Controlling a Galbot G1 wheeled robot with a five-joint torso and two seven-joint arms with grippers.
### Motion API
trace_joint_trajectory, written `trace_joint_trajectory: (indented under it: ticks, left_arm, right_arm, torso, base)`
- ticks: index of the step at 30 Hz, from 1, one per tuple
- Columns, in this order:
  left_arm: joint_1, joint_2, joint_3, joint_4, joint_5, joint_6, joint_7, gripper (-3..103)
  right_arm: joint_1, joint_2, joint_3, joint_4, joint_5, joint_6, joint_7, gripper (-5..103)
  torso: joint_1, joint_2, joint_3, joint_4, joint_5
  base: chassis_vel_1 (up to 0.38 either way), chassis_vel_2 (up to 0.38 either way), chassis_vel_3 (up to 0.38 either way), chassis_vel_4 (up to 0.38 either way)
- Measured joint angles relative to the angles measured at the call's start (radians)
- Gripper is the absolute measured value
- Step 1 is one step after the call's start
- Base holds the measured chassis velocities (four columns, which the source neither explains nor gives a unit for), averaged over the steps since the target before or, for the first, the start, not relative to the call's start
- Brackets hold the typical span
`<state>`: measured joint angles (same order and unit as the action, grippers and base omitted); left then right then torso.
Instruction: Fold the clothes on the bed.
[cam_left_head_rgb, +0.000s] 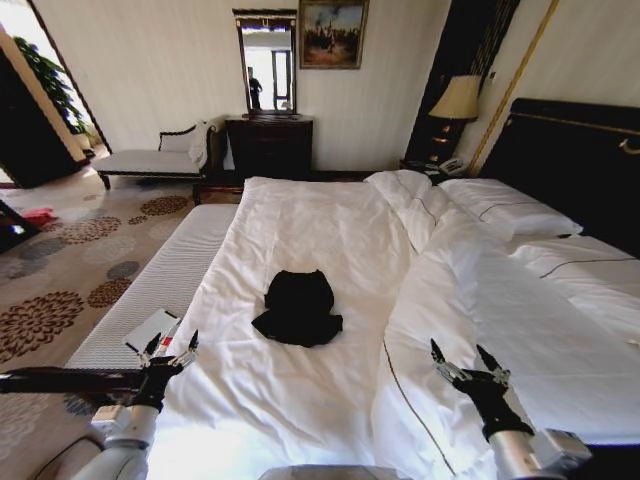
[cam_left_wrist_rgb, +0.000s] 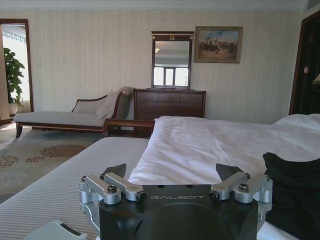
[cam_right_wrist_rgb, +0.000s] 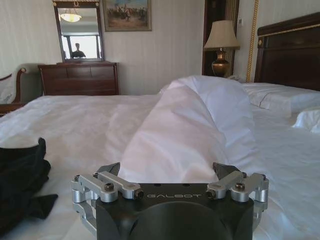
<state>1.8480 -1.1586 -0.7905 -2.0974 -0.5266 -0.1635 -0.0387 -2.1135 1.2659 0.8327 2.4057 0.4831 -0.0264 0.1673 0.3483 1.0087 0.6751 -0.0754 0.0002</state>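
The clothes (cam_left_head_rgb: 297, 308) are one black garment, bunched in a rumpled heap on the white duvet of the bed (cam_left_head_rgb: 330, 225), near its middle. Part of the same clothes (cam_left_wrist_rgb: 295, 192) shows in the left wrist view, and the clothes (cam_right_wrist_rgb: 22, 180) also lie at the edge of the right wrist view. My left gripper (cam_left_head_rgb: 170, 349) hovers open over the near left side of the bed, short of the heap. Over the near right side, my right gripper (cam_left_head_rgb: 463, 362) hangs open with nothing between its fingers.
A folded-back ridge of duvet (cam_left_head_rgb: 440, 250) runs along the bed's right half, with pillows (cam_left_head_rgb: 505, 205) against the dark headboard (cam_left_head_rgb: 575, 160). A small white card (cam_left_head_rgb: 152, 330) lies on the grey bench (cam_left_head_rgb: 165, 280) beside the bed. A chaise (cam_left_head_rgb: 150, 158), dresser (cam_left_head_rgb: 268, 145) and lamp (cam_left_head_rgb: 457, 100) stand beyond.
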Motion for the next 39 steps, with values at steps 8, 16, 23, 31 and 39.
trace_joint_trajectory:
  ticks: [8, 16, 23, 31, 39]
  left_arm:
    - [-0.012, 0.003, 0.006, 0.008, -0.002, 0.001, 0.000, 100]
    - [-0.032, 0.003, 0.016, 0.014, 0.005, 0.010, 0.000, 100]
    - [-0.024, 0.002, 0.012, 0.009, 0.006, 0.011, -0.001, 100]
    - [-0.018, 0.000, 0.009, 0.007, 0.005, 0.009, -0.001, 100]
    - [-0.021, -0.001, 0.008, 0.006, 0.002, 0.008, -0.003, 100]
  right_arm:
    - [0.048, -0.008, 0.004, -0.082, -0.042, -0.012, 0.028, 100]
    - [0.051, -0.019, 0.001, -0.100, -0.020, -0.040, 0.035, 100]
    - [0.081, -0.044, -0.010, -0.100, -0.007, -0.064, 0.039, 89]
    - [0.084, -0.048, -0.015, -0.098, -0.003, -0.070, 0.045, 57]
    - [0.083, -0.042, -0.011, -0.104, 0.000, -0.070, 0.047, 28]
  torso:
    - [0.000, 0.000, 0.000, 0.0001, -0.0001]
    - [0.000, 0.000, 0.000, 0.0000, -0.0003]
    - [0.000, 0.000, 0.000, 0.0002, -0.0002]
    - [0.000, 0.000, 0.000, 0.0001, -0.0002]
    - [0.000, 0.000, 0.000, 0.0001, -0.0002]
  base:
    - [0.000, 0.000, 0.000, 0.000]
    - [0.000, 0.000, 0.000, 0.000]
    - [0.000, 0.000, 0.000, 0.000]
    - [0.000, 0.000, 0.000, 0.000]
    - [0.000, 0.000, 0.000, 0.000]
